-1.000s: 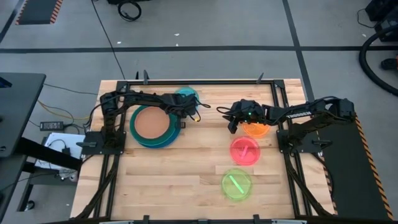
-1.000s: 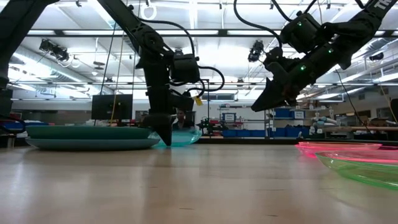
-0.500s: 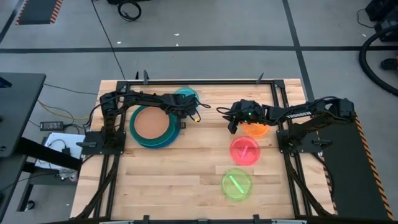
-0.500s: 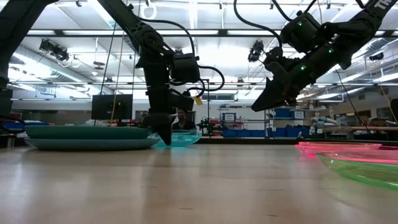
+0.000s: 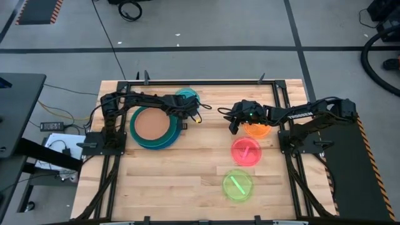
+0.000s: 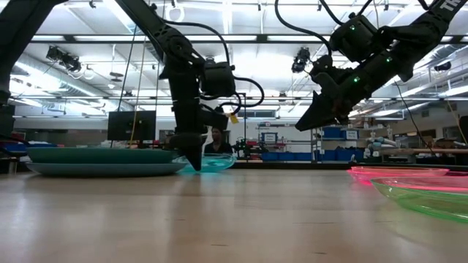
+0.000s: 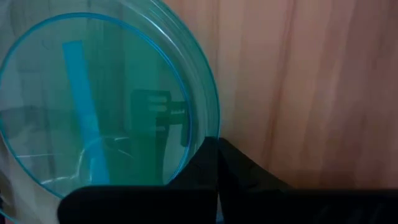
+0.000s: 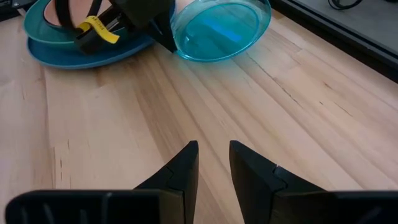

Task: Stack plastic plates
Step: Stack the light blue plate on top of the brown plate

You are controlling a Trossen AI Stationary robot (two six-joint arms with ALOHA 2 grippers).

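A small translucent cyan plate [image 5: 189, 95] lies on the table near the far edge, also in the left wrist view [image 7: 93, 99]. My left gripper [image 7: 217, 149] stands at its near rim, fingers shut together. Beside it on the left, a brown plate [image 5: 153, 125] tops a stack of larger teal and blue plates [image 5: 164, 142]. Orange [image 5: 257, 130], pink [image 5: 245, 151] and lime [image 5: 237, 185] plates lie in a row on the right half. My right gripper [image 8: 213, 152] hovers open above the table, left of the orange plate, touching nothing. My left gripper is shut on the cyan plate's rim [image 7: 213, 127], on the side nearest the stack, and the rim runs into the seam between the two fingers. The fingers [image 6: 194, 161] come from above, pointing down, tips at table level. The plate rests on the table.
Bare wood lies in the table's middle and near-left part [image 5: 169, 181]. A black metal frame [image 5: 206, 82] runs around the table edges. The stack's rim [image 8: 81, 50] sits close beside my left gripper. A person shows far off in the room behind [image 6: 217, 142].
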